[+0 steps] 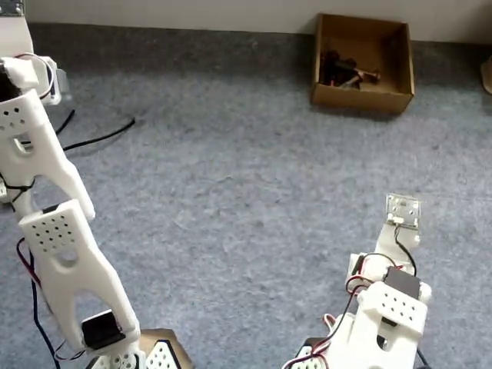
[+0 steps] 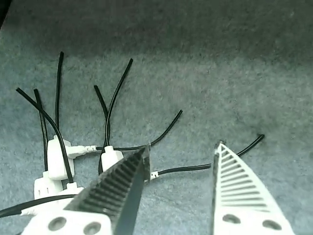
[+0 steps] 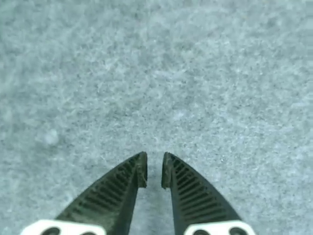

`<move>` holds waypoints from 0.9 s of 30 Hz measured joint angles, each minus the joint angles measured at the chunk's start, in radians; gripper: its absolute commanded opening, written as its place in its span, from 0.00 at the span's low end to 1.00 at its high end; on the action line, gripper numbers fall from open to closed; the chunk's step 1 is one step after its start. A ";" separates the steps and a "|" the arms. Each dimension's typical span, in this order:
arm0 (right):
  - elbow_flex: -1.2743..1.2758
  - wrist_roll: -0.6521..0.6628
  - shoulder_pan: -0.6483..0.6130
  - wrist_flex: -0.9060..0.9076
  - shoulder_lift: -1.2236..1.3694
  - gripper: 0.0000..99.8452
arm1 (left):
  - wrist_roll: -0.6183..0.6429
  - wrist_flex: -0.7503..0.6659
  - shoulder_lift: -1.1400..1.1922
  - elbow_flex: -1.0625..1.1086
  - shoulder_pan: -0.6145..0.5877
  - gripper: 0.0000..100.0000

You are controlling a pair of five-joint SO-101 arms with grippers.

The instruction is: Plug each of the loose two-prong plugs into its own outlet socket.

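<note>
Grey carpet (image 1: 231,169) all round, open room in the middle. My left pincer (image 2: 182,145) gapes wide, empty, over white plugs (image 2: 110,157) and black cords (image 2: 117,93). Right pincer (image 3: 154,155) nearly clenched, empty, over carpet; box (image 1: 361,100) at far edge.

Perhaps 4 white plugs (image 2: 60,159), black-corded, clustered loose on carpet (image 2: 220,73)

High view: looks down over carpet (image 1: 231,192). 2 wrist views: close above same carpet.
</note>
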 measured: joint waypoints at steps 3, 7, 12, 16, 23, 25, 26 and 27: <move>0.000 0.000 -0.005 0.000 0.000 0.06 | 0.000 0.006 -0.044 0.000 0.000 0.17; 0.000 0.000 -0.005 0.000 0.000 0.06 | 0.000 0.008 -0.098 0.000 0.000 0.08; 0.000 0.000 -0.005 0.000 0.000 0.06 | 0.000 0.008 -0.163 0.015 0.000 0.06; 0.000 0.000 -0.051 0.000 0.000 0.06 | 0.000 0.008 -0.262 0.150 0.032 0.06; 0.000 0.000 -0.089 0.000 0.000 0.06 | 0.000 0.008 -0.569 0.557 0.144 0.06; 0.000 0.000 -0.100 0.000 0.000 0.06 | 0.000 0.008 -0.672 0.669 0.178 0.06; 0.000 0.000 -0.110 0.000 0.000 0.06 | 0.000 0.008 -0.718 0.715 0.192 0.06; 0.000 0.000 -0.123 0.000 0.000 0.06 | 0.000 0.008 -0.761 0.756 0.204 0.06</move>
